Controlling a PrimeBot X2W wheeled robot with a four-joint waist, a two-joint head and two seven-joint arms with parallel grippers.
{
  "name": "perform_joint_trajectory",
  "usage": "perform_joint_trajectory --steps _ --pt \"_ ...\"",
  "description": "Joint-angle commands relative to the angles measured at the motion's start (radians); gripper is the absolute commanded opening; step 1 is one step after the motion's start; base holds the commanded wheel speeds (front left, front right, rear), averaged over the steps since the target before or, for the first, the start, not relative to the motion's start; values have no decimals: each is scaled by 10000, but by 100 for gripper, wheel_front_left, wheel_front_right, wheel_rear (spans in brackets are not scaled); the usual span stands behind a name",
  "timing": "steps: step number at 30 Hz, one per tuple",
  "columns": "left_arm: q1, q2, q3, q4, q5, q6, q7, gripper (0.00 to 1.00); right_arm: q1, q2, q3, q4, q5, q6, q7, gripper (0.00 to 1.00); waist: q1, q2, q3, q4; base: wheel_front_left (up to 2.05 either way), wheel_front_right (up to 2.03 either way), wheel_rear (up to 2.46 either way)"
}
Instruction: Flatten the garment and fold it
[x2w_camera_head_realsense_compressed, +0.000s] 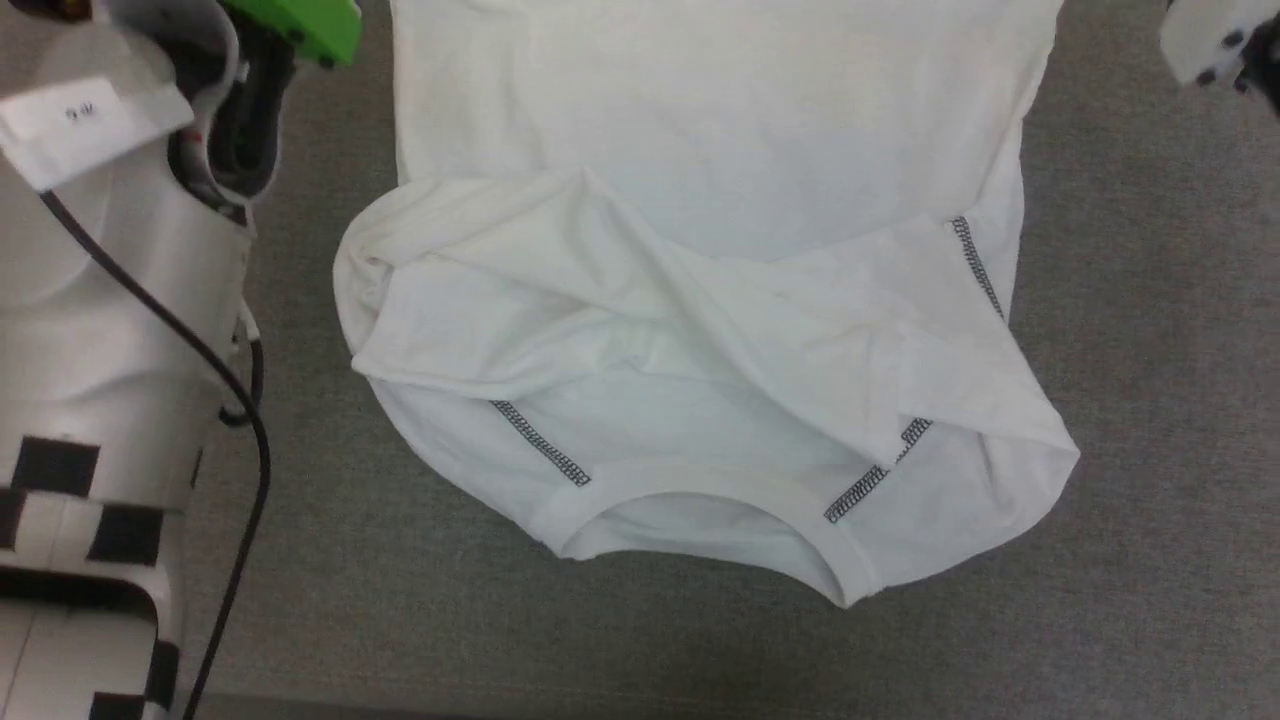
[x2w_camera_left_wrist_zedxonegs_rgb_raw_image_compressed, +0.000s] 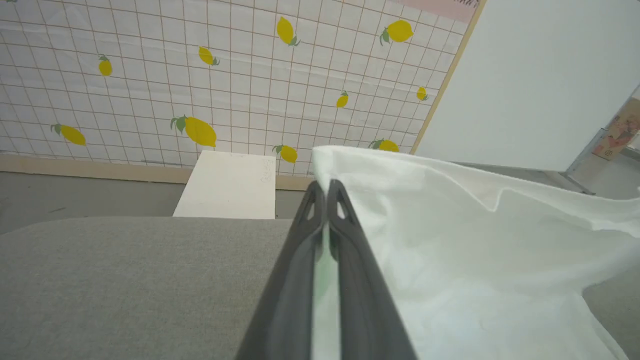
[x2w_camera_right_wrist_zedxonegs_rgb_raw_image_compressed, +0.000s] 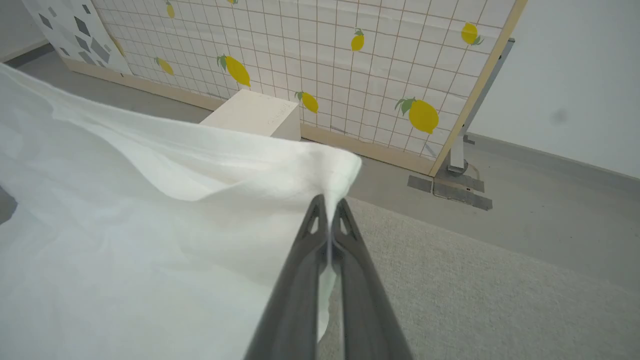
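The white garment (x2w_camera_head_realsense_compressed: 700, 300) lies on the grey table, its ribbed collar (x2w_camera_head_realsense_compressed: 700, 490) toward the near edge and dark zigzag seams on both shoulders. Both sleeves are folded in over the chest, and its far part rises out of the top of the head view. My left gripper (x2w_camera_left_wrist_zedxonegs_rgb_raw_image_compressed: 325, 187) is shut on a corner of the garment (x2w_camera_left_wrist_zedxonegs_rgb_raw_image_compressed: 450, 240), lifted above the table. My right gripper (x2w_camera_right_wrist_zedxonegs_rgb_raw_image_compressed: 329, 202) is shut on the other corner of the garment (x2w_camera_right_wrist_zedxonegs_rgb_raw_image_compressed: 150, 225), held up the same way. The cloth sags between the two held corners.
My pale left arm (x2w_camera_head_realsense_compressed: 100, 300) with a black cable fills the head view's left side. A white box (x2w_camera_left_wrist_zedxonegs_rgb_raw_image_compressed: 227, 185) stands on the floor beyond the table (x2w_camera_left_wrist_zedxonegs_rgb_raw_image_compressed: 125, 280), against a lemon-patterned screen (x2w_camera_left_wrist_zedxonegs_rgb_raw_image_compressed: 225, 75). A metal stand foot (x2w_camera_right_wrist_zedxonegs_rgb_raw_image_compressed: 457, 185) sits on the floor.
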Motion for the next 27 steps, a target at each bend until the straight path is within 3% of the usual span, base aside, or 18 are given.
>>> perform_joint_trajectory --steps 1,8,12,20,27 --pt "538 66 -88 -197 -224 -67 -163 0 553 -35 -122 -206 178 -13 -35 0 0 0 -1330 92 0 0 0" --pt "2929 364 -314 -1068 -787 -50 -464 0 3215 236 -909 -1193 849 -13 157 0 0 0 -2572 152 0 0 0" --pt "4235 445 -274 -1722 -989 185 -653 0 4631 533 -1387 -1792 1041 -13 370 0 0 0 -3038 188 0 0 0" --pt "6749 446 -407 -3058 -1355 704 -820 0 7008 1214 -2124 -2816 1335 -13 707 0 0 0 -3627 261 0 0 0" --pt "8141 286 -464 -3409 -1736 987 -920 0 8375 1843 -2670 -3340 1383 -13 792 0 0 0 -3750 246 0 0 0"
